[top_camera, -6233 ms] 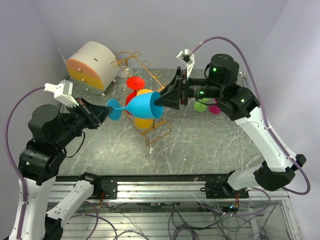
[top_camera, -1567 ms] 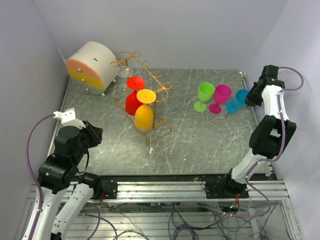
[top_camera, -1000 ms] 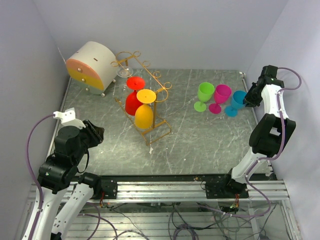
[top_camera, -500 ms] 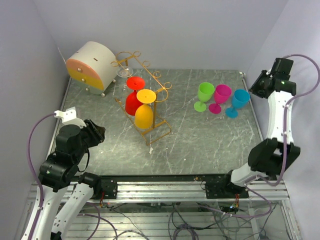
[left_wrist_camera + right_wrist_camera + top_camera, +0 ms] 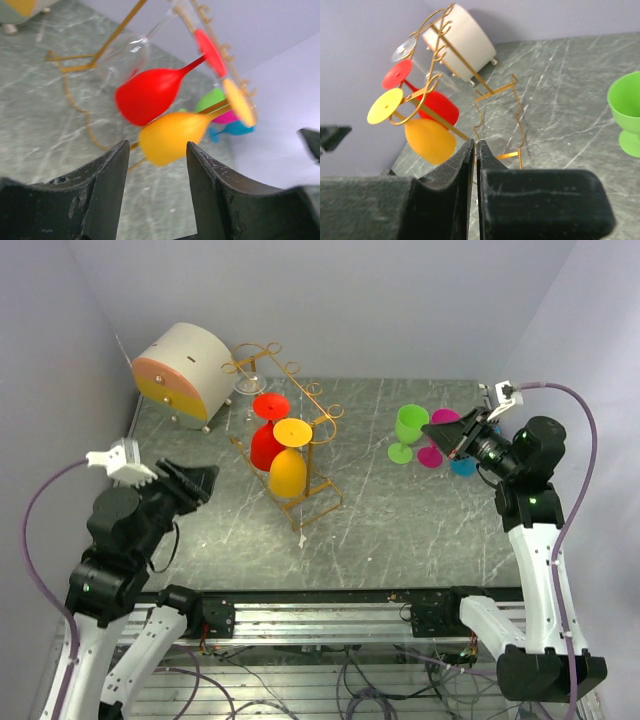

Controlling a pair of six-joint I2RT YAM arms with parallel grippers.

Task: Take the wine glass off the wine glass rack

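Hanging from gold rack (image 5: 323,420), red glass (image 5: 263,447), yellow glass (image 5: 287,476)

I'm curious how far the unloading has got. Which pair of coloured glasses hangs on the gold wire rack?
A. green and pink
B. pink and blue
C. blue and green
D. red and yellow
D: the red glass and the yellow glass hang by their bases from the wine glass rack, while the green glass stands apart on the table to the right.
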